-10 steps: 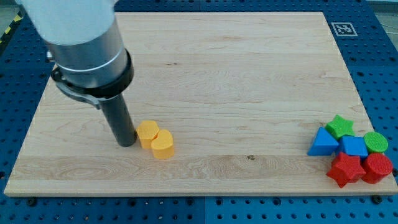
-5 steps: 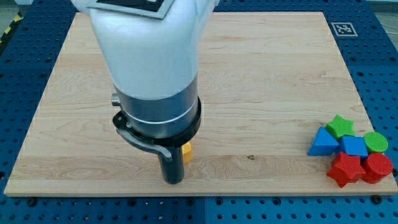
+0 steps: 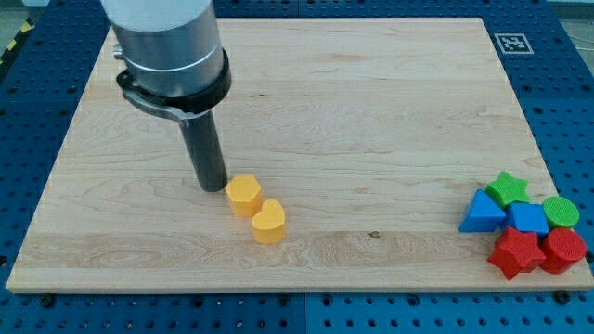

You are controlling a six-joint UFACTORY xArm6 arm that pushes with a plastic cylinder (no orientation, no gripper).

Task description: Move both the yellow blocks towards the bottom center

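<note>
Two yellow blocks lie on the wooden board (image 3: 371, 121), left of the bottom centre. The upper one is a yellow hexagon-like block (image 3: 244, 196). The lower one is a yellow heart-like block (image 3: 269, 222), just to its lower right and touching it or nearly so. My tip (image 3: 213, 187) stands just left of and slightly above the hexagon-like block, very close to it.
A cluster sits at the view's bottom right: a green star (image 3: 507, 188), a green round block (image 3: 561, 211), a blue triangle (image 3: 482, 212), a blue block (image 3: 528, 219), a red star (image 3: 515, 252) and a red block (image 3: 562, 250).
Both yellow blocks have shifted to the right. My tip swept down toward the board's bottom edge over the blocks, then came back up to the left of them.
</note>
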